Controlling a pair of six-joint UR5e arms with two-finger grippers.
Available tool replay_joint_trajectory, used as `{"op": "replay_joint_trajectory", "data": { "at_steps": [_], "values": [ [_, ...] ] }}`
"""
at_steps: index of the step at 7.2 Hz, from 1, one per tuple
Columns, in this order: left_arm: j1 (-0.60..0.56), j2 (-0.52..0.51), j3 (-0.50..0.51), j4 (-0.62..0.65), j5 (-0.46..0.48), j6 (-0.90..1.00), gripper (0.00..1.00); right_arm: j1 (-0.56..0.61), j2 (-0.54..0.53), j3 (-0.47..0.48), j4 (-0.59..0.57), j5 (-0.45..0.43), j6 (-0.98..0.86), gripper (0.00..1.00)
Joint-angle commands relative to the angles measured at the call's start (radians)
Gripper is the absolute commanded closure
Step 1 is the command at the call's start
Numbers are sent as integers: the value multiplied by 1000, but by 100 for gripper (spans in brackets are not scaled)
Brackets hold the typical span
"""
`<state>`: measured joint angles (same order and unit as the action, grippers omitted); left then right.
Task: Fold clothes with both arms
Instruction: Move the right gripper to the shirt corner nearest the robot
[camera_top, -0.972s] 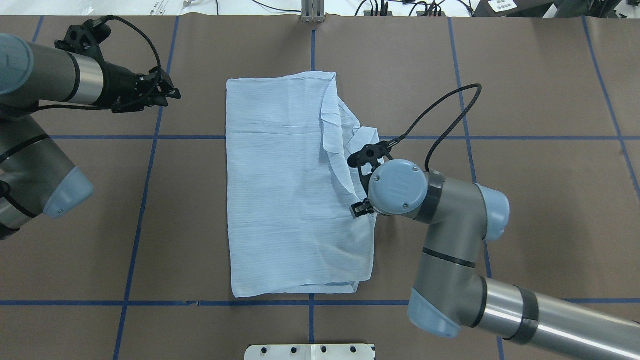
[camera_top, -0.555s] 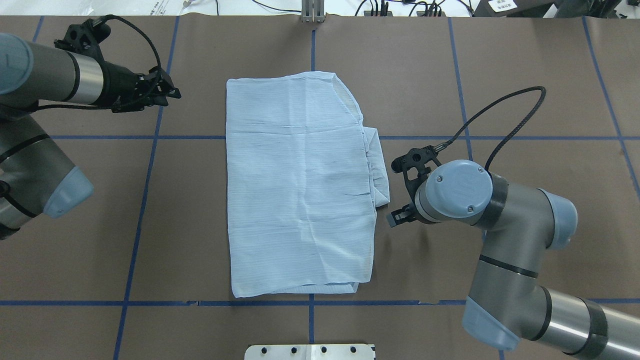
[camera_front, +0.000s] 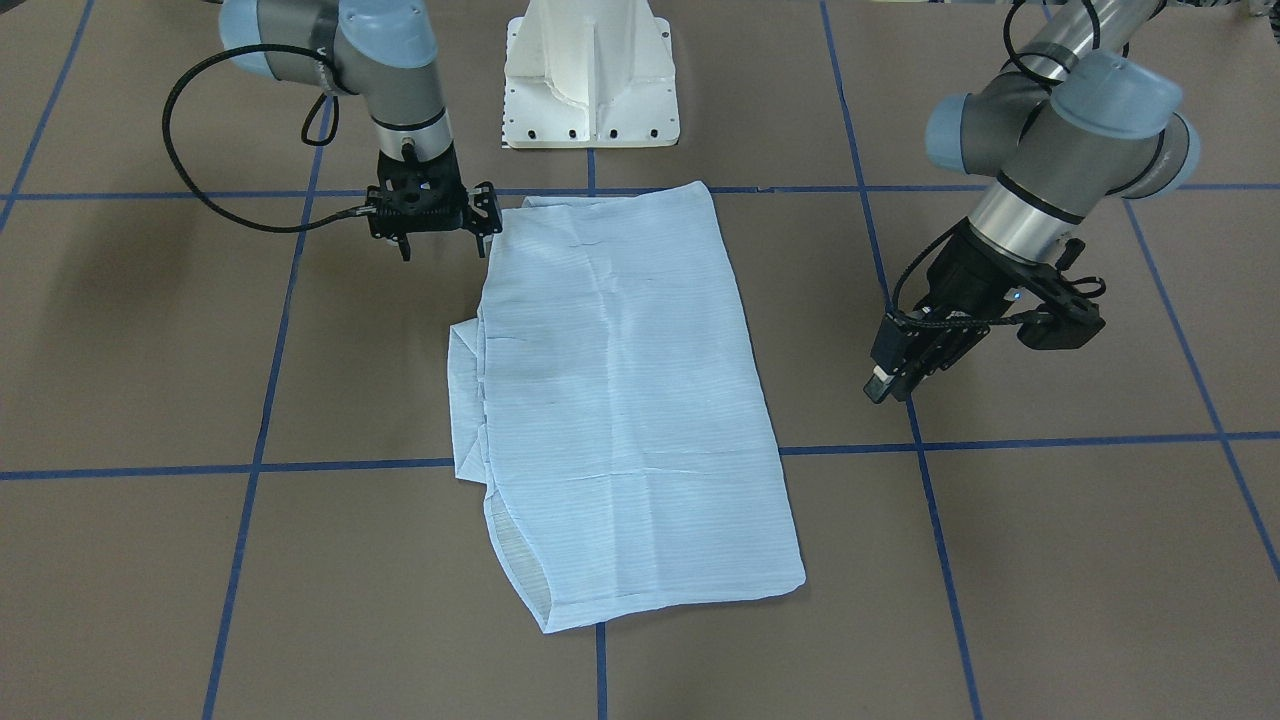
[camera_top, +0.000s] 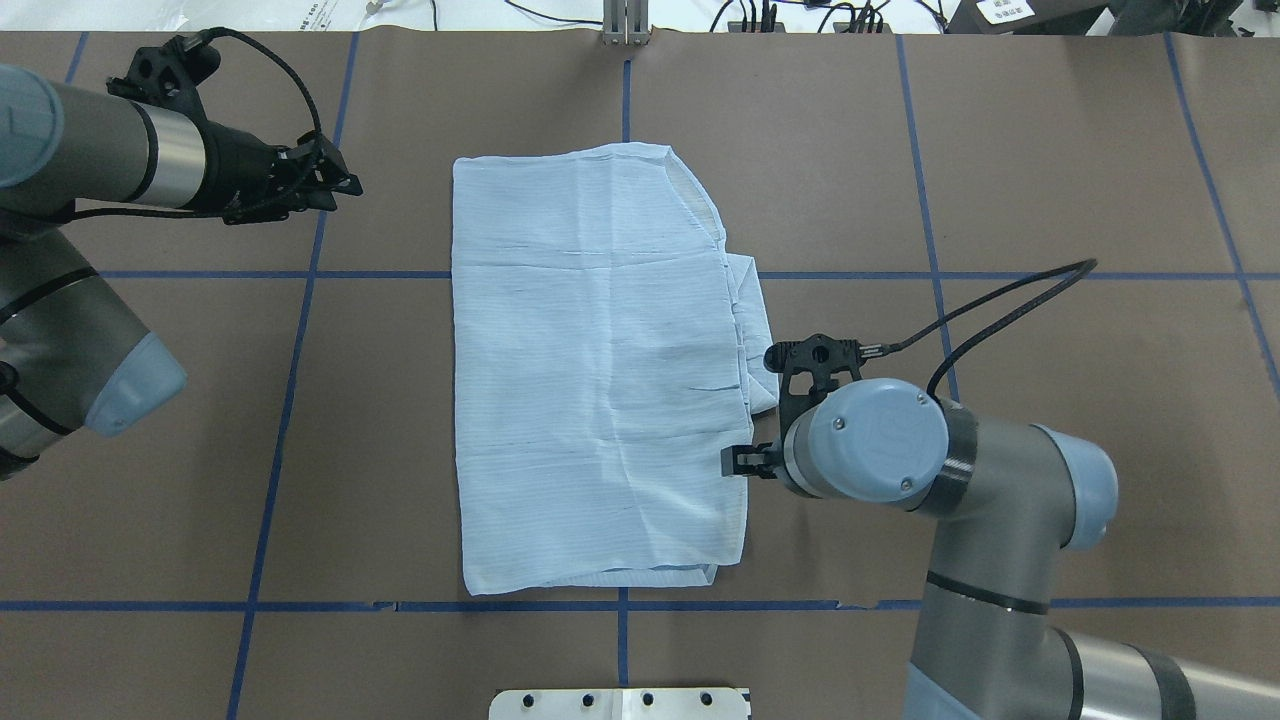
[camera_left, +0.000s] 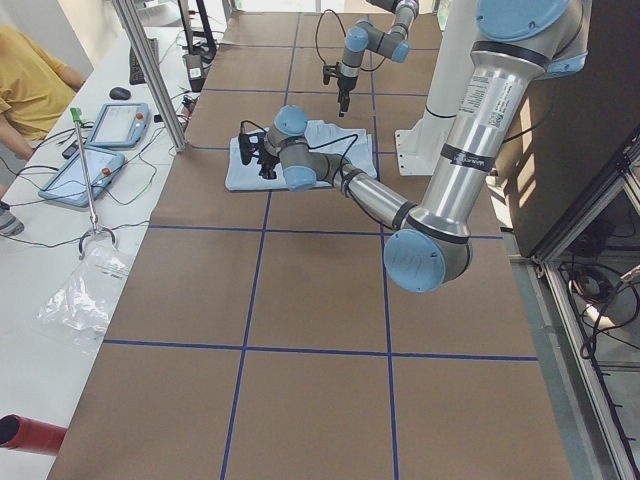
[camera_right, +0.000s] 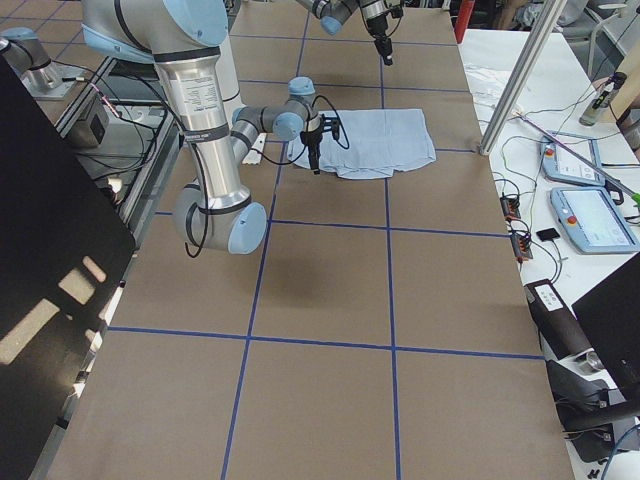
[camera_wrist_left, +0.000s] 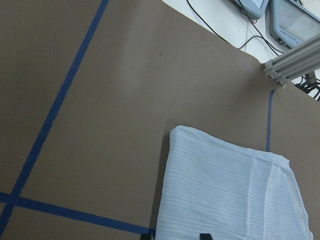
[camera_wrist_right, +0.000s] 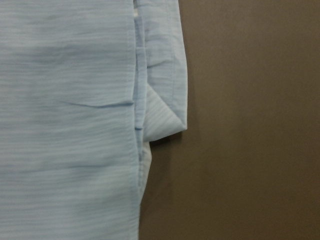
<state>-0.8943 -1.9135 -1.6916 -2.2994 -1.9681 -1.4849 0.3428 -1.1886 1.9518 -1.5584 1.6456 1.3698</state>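
Here, in the view facing the robot, one pale-blue striped shirt (camera_front: 620, 400) lies flat in the middle of the brown table (camera_front: 1050, 560). It is folded into a long panel, with a narrow flap poking out along one long side. On that side the right gripper (camera_front: 440, 240) points straight down, just beside the shirt's corner nearest the white pedestal base (camera_front: 590, 80). Its jaws are wide apart and hold nothing. The left gripper (camera_front: 890, 378) hangs tilted, well apart from the opposite long edge. From overhead, the right gripper sits at the shirt's flap-side edge below the flap; whether it touches cloth cannot be told. The left gripper is off beyond the far corner. The two side views show the same layout too small to add detail. The left wrist view shows two dark fingertips (camera_wrist_left: 202, 236) set apart at the bottom edge, with nothing gripped between them, and the shirt's far corner ahead. The right wrist view looks straight down on the flap and folded edge, with no fingers in frame. The lengthwise folds look done and a crosswise fold seems next. That likely calls for both grippers to pinch corners at one short end and carry them over together. By count: one shirt, one base, two grippers, and two arms, the left arm (camera_top: 90, 170) and the right arm (camera_top: 1000, 480).
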Motion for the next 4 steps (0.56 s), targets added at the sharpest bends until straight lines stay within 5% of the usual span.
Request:
{"op": "replay_joint_trajectory", "data": {
  "at_steps": [1,4],
  "values": [
    [0,1,0,0,0,0,57,-105,58,-4,15,-84,440,0],
    [0,8,0,0,3,0,57,-201,60,-7,15,-185,912,1]
  ]
}}
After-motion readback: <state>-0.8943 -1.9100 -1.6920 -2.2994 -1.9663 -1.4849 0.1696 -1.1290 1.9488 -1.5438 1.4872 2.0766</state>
